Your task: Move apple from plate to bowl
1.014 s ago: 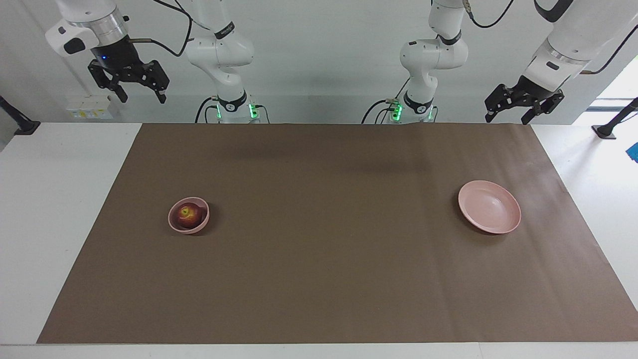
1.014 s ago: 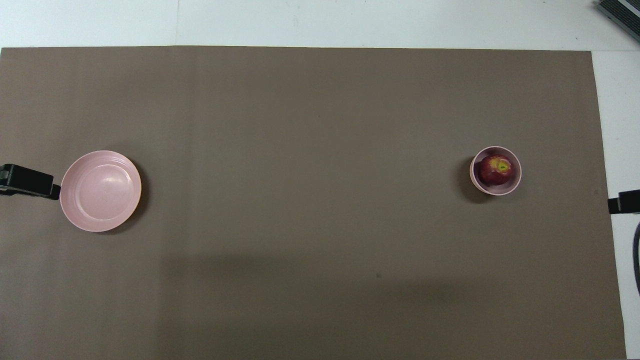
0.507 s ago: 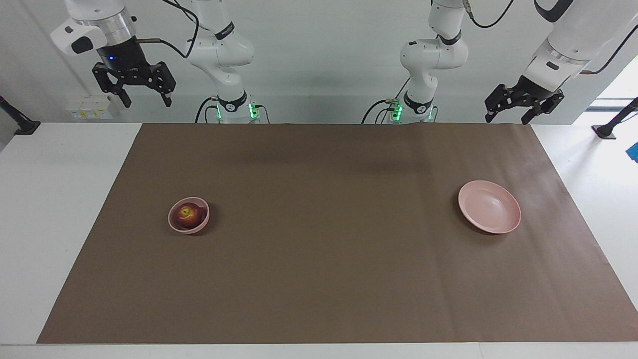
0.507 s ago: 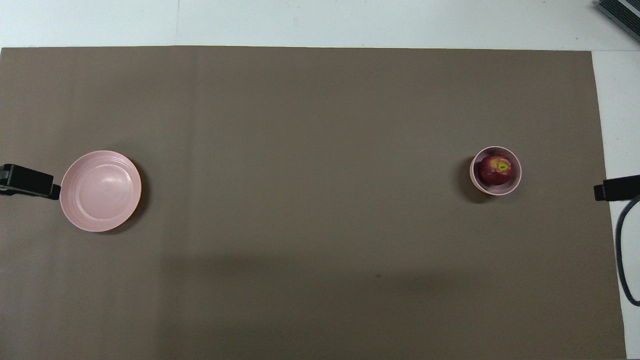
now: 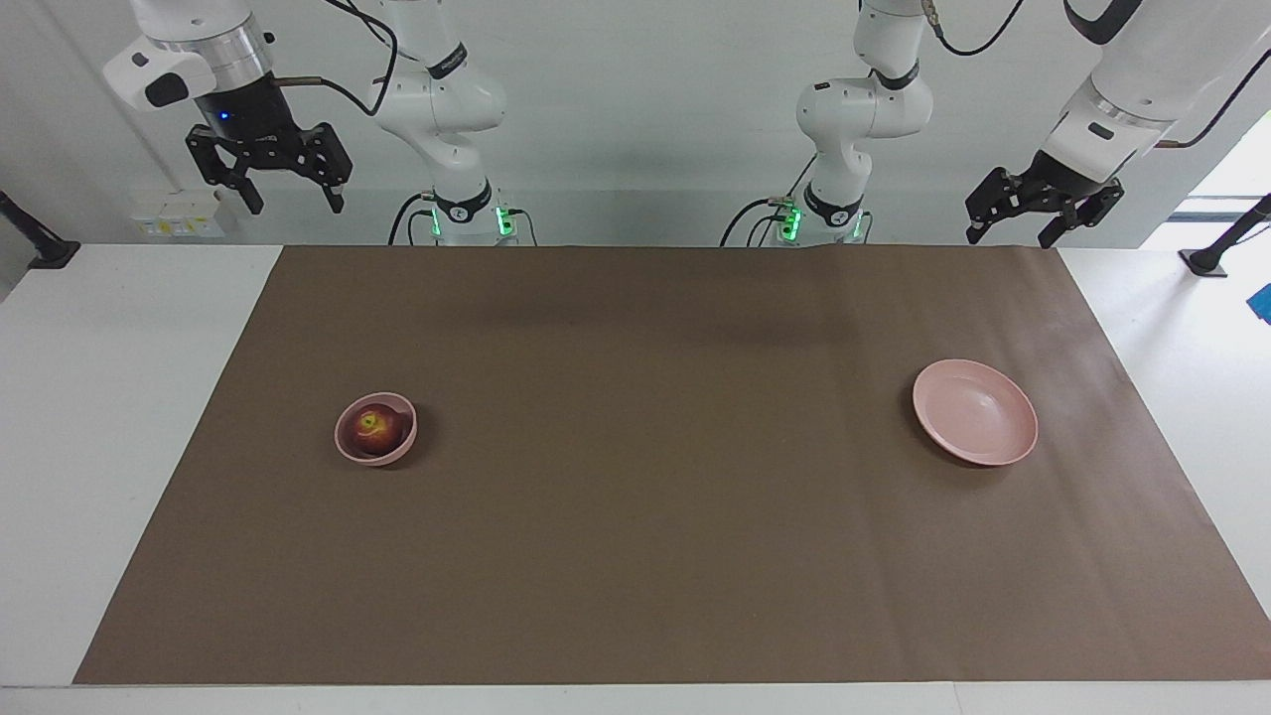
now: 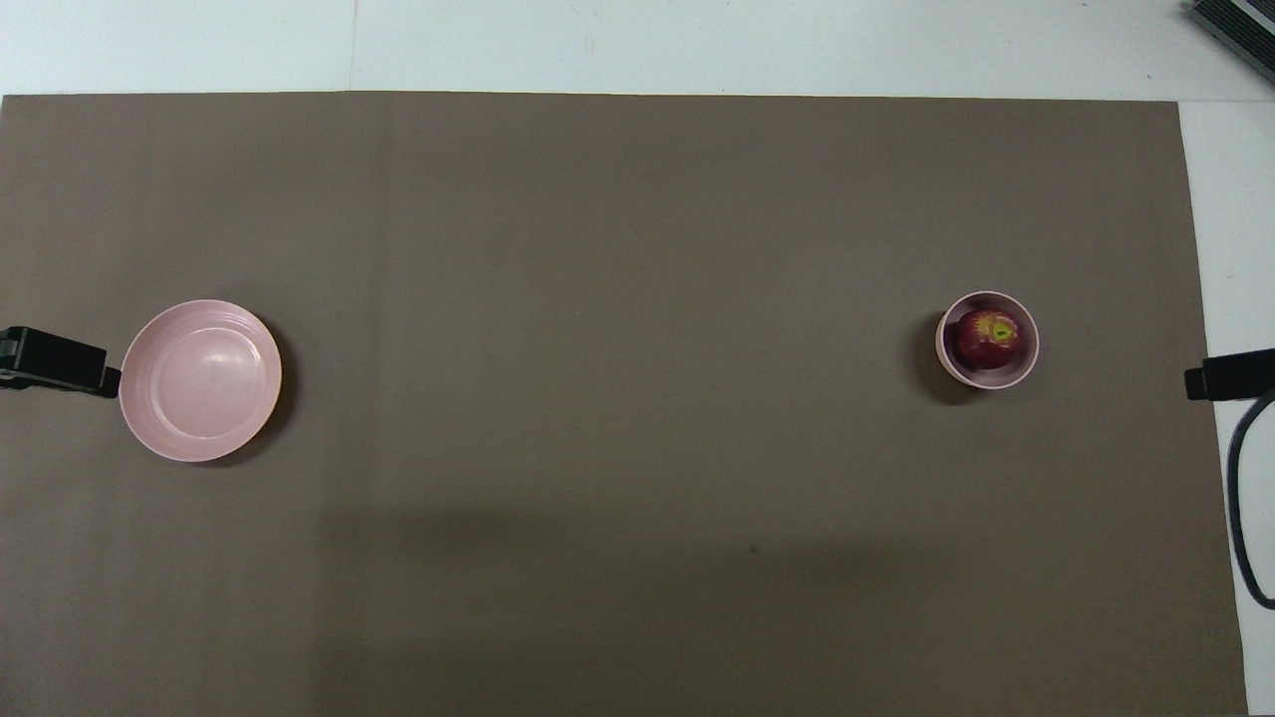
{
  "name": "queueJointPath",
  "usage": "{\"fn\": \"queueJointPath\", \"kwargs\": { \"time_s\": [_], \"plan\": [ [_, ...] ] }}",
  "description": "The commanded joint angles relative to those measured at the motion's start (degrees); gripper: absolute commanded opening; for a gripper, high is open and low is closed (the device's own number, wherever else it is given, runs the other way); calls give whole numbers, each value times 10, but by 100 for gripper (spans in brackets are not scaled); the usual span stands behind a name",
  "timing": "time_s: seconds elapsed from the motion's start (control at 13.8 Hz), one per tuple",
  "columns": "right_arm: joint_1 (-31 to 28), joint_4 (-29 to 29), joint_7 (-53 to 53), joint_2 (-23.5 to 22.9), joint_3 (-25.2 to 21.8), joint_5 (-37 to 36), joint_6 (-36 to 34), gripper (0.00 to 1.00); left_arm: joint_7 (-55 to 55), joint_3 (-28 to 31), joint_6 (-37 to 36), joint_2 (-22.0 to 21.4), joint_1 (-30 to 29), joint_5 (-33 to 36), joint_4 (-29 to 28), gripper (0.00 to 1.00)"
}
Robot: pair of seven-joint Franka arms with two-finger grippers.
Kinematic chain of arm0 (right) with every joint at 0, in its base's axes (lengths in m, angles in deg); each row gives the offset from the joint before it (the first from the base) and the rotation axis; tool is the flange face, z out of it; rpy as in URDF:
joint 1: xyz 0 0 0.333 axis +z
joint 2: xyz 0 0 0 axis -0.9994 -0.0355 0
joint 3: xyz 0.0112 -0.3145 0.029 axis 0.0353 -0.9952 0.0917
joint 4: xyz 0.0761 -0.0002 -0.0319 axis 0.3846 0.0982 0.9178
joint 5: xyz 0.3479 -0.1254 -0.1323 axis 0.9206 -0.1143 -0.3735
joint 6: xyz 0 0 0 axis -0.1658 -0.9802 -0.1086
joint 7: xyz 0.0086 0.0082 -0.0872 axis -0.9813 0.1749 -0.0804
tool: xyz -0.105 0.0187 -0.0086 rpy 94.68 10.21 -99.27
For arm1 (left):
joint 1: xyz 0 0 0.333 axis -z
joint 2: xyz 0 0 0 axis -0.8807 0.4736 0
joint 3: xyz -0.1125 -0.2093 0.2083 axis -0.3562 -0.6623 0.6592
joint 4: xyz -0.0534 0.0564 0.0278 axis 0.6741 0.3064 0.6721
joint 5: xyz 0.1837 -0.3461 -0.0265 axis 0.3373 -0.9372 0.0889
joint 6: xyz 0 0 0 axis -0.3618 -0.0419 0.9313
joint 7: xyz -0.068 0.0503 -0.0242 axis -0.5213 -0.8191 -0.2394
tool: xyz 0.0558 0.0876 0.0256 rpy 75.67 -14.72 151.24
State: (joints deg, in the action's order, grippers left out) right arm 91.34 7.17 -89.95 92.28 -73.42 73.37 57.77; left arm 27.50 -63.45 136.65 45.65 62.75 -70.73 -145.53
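Note:
The dark red apple [image 5: 374, 429] lies in the small deep pink bowl [image 5: 401, 446] toward the right arm's end of the brown mat; apple [image 6: 986, 339] and bowl [image 6: 988, 376] also show in the overhead view. The wide flat pink plate [image 5: 975, 425] lies empty toward the left arm's end, also in the overhead view [image 6: 199, 380]. My right gripper [image 5: 293, 204] hangs open and empty, high over the table's edge beside the mat. My left gripper [image 5: 1011, 238] hangs open and empty, high over the mat's end. One fingertip of each [image 6: 55, 360] [image 6: 1230, 373] shows from overhead.
A brown mat [image 5: 655, 477] covers most of the white table [image 5: 109, 417]. A dark cable [image 6: 1240, 528] loops by the mat's edge at the right arm's end. A dark object [image 6: 1235, 30] sits at the table's corner farthest from the robots.
My right gripper has swung a little toward the middle of the table and levelled out, still high up. The left arm, apple, bowl and plate have not moved.

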Motion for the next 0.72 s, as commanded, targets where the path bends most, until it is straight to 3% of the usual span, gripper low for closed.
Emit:
{"fn": "queueJointPath", "kwargs": {
  "time_s": [0.0, 0.65],
  "plan": [
    [-5, -5, -11, -3, 1, -8, 4, 100, -4, -1, -4, -9, -2, 5, -6, 100],
    [-3, -2, -6, -1, 1, -7, -4, 100, -7, 7, 3, -15, -8, 9, 1, 100]
  ]
}}
